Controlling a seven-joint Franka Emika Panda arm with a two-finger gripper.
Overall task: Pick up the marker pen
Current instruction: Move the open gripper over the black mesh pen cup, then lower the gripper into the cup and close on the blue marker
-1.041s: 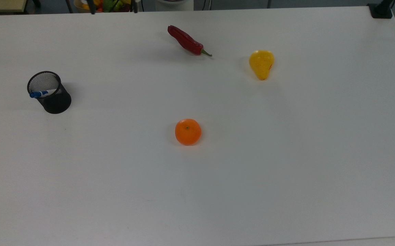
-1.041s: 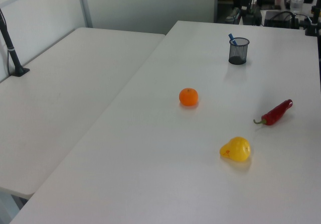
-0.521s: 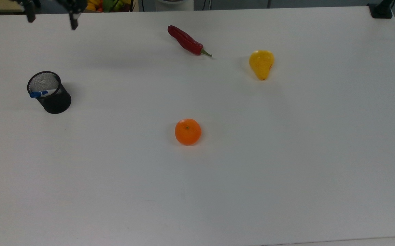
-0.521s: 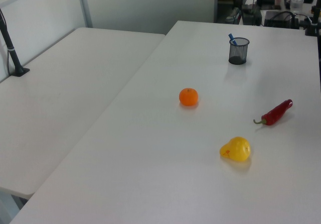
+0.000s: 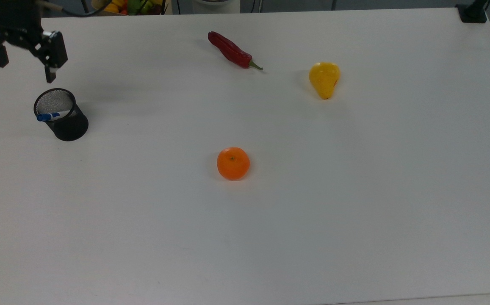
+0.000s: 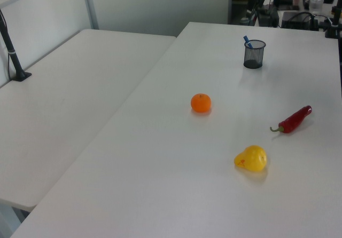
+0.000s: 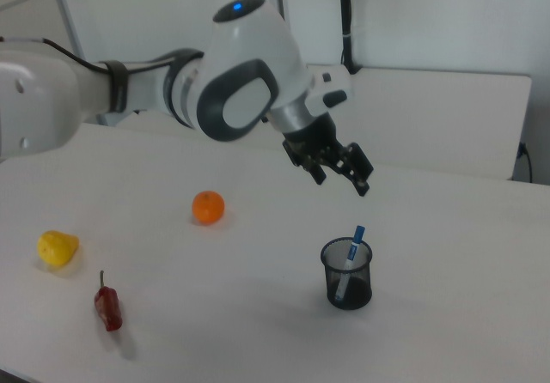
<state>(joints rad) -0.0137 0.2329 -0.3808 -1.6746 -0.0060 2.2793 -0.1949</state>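
Note:
The marker pen (image 5: 48,116) is white with a blue cap and stands slanted inside a black mesh cup (image 5: 63,118) at the top view's left. Its blue end pokes over the cup's rim. In the right view the marker pen (image 7: 353,244) leans in the cup (image 7: 348,276), and in the left view the marker pen (image 6: 247,40) sticks out of the cup (image 6: 254,55). My gripper (image 5: 25,67) hangs open above the table, apart from the cup and a little beyond it toward the top view's upper left. In the right view the gripper (image 7: 341,179) is above the cup, holding nothing.
A red chili pepper (image 5: 232,51), a yellow pear (image 5: 324,79) and an orange (image 5: 233,163) lie spread over the white table (image 5: 355,212). A black clamp (image 5: 473,12) sits at the top view's far right corner. The white arm (image 7: 241,82) reaches in from the right view's left.
The gripper has come from the top view's upper edge leftward and down toward the cup, still open. The marker pen, cup and fruit have not moved.

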